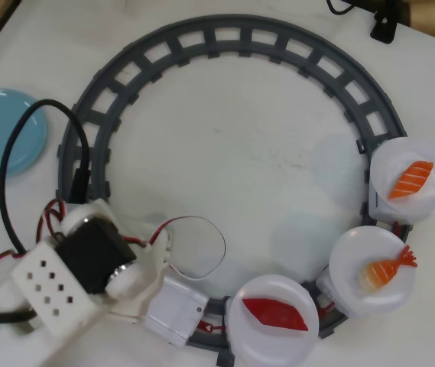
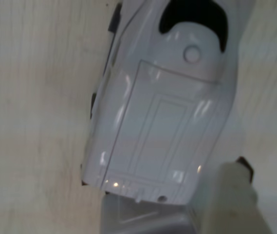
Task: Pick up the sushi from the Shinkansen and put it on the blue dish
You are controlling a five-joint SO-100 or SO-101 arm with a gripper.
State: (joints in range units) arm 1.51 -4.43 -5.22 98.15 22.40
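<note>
The sushi (image 1: 274, 313), a dark-red tuna slice, lies on a round white plate (image 1: 248, 340) on the first car of the Shinkansen (image 2: 157, 122). In the overhead view this plate is at the bottom, right of centre. My gripper (image 1: 173, 310) hangs just left of that plate, over the locomotive, and hides it there. The wrist view is filled by the white locomotive with its dark windshield at the top. One blurred white finger (image 2: 235, 195) shows at the bottom right; the jaw opening is not visible. The blue dish (image 1: 3, 131) sits at the far left, outside the track.
The grey circular track (image 1: 232, 34) rings the table's middle. Two more cars carry plates with an orange shrimp piece (image 1: 385, 269) and a salmon piece (image 1: 410, 180) at the right. A black cable (image 1: 14, 145) loops over the blue dish's edge. Red wires trail at the lower left.
</note>
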